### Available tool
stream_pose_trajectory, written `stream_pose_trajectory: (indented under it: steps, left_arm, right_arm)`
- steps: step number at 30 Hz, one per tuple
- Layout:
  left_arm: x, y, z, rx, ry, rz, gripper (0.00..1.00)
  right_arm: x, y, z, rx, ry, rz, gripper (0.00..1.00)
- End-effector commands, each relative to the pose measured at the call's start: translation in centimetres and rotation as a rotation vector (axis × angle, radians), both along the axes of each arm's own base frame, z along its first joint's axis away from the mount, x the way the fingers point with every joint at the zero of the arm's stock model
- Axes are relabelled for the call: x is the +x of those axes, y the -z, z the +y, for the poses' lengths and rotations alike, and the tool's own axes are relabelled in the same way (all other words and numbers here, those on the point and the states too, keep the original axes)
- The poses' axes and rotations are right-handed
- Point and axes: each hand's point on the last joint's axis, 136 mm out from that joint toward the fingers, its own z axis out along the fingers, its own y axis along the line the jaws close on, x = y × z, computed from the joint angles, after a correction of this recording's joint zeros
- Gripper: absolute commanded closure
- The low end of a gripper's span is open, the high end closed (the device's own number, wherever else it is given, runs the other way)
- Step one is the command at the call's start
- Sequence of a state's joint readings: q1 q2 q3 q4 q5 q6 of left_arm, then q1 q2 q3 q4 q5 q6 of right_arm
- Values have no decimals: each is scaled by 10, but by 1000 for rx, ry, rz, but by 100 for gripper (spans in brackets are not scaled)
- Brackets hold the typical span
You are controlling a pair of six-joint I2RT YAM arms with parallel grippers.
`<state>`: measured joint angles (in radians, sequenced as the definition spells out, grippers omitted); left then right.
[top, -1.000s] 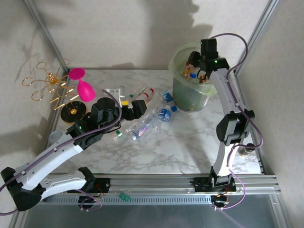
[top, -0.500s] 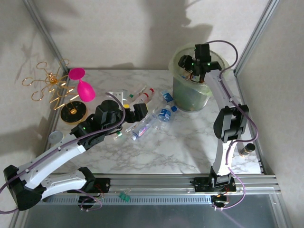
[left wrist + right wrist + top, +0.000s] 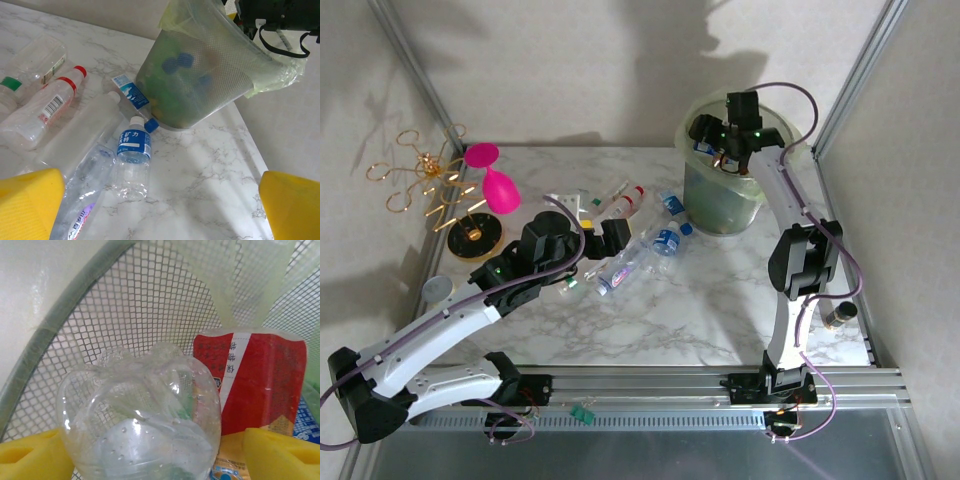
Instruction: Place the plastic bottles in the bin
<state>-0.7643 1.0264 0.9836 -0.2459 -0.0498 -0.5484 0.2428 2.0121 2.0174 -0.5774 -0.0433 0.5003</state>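
Note:
Several plastic bottles lie on the marble table: one with a blue label (image 3: 665,240) (image 3: 133,159), one with a purple label (image 3: 619,271) (image 3: 80,210), and one with a red cap (image 3: 621,200) (image 3: 46,106). My left gripper (image 3: 601,240) (image 3: 160,210) hangs open well above them, holding nothing. The pale-green bin (image 3: 724,185) (image 3: 200,75) stands at the back right with bottles inside. My right gripper (image 3: 720,140) (image 3: 155,455) is inside its rim, jaws spread. A clear bottle (image 3: 140,415) sits loose between them, a gap showing at the right finger (image 3: 280,455). A red-labelled bottle (image 3: 250,385) lies behind it.
A pink goblet (image 3: 495,185) and a gold wire stand (image 3: 430,185) on a black base occupy the back left. A grey disc (image 3: 438,288) lies by the left edge. A small brown bottle (image 3: 838,318) stands at the right edge, beside the right arm.
My right gripper has shifted left over the bin and its jaws have spread away from the clear bottle. My left gripper has edged slightly towards the bottles, still open.

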Motion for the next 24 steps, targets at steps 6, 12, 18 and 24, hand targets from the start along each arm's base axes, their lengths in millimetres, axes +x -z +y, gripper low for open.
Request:
stream_pose_trajectory:
  steps: [6,12,18,24]
  left_arm:
    - [-4,-37,19,0,-51,-88,0]
    - [-10,-50,30,-10,-71,-111,0]
    - [-16,-50,34,-23,-72,-103,0]
    - [-16,-47,33,-32,-74,-76,0]
  right_arm:
    - [-21,-79,-21,-71,6,-137,15]
    - [-49,-117,-7,-13,-105,-205,18]
    - [-93,-140,17,71,-245,-243,18]
    - [-145,-159,37,180,-334,-295,18]
